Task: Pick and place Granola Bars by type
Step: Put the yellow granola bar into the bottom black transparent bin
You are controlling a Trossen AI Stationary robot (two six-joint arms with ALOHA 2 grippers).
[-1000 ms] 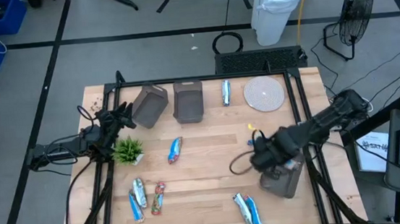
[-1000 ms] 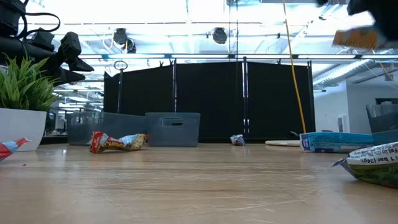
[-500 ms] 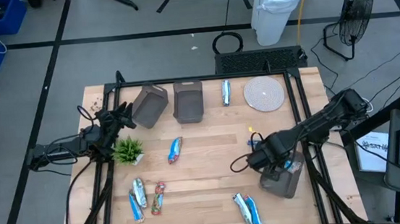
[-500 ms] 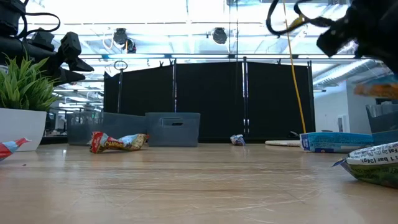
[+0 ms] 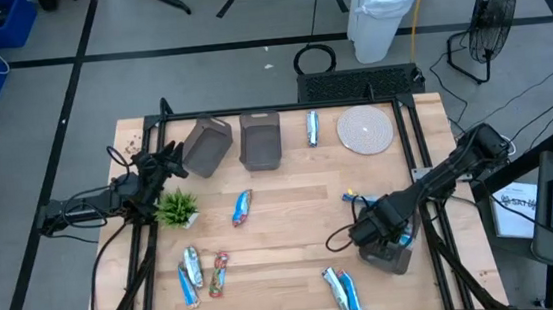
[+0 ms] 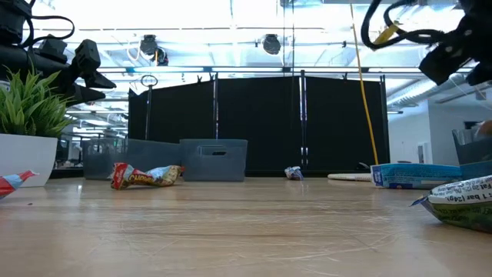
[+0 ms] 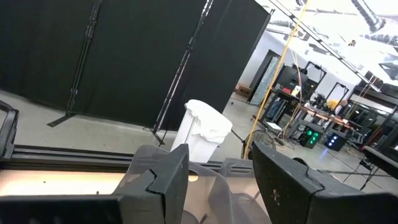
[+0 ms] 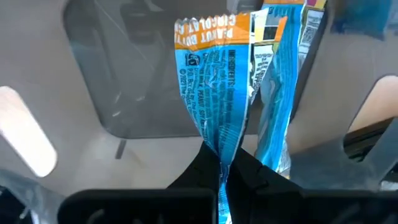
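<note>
While the right arm reached low over the grey bin point(image 5: 393, 250) at the table's right edge in the high view, its right gripper point(image 5: 383, 228) sat directly above the bin's opening, presumably so the bar it carried would fall inside. Other Granola Bars lay scattered on the wooden table point(image 5: 293, 234): a blue bar point(image 5: 242, 207) near the middle, a cluster point(image 5: 192, 273) with a red-wrapped bar point(image 5: 218, 274) at the front left, a pair point(image 5: 342, 290) at the front right, and one bar point(image 5: 312, 128) at the back beside a round disc point(image 5: 366, 128). Two more bins point(image 5: 237, 143) stood at the back left, likely meant for the other types. The left gripper point(image 5: 162, 165) waited at the left side near the small plant point(image 5: 177, 207). From the low view, the plant's pot point(image 6: 25, 159) stood at the left, a red-and-white bar point(image 6: 146, 176) lay in front of the distant bins point(image 6: 214, 159), and part of the right arm point(image 6: 453, 46) hung high at the right. Through the left wrist view, the left fingers point(image 7: 283, 186) stood apart with nothing between them, facing the room. Through the right wrist view, the right fingertips point(image 8: 205, 171) were pinched tight on the end of a blue bar with an orange edge point(image 8: 221, 93), which dangled over the bin's translucent interior point(image 8: 124, 74); a second blue wrapper point(image 8: 283, 74) showed just beside it, though whether that one was held or already in the bin I could not tell.
</note>
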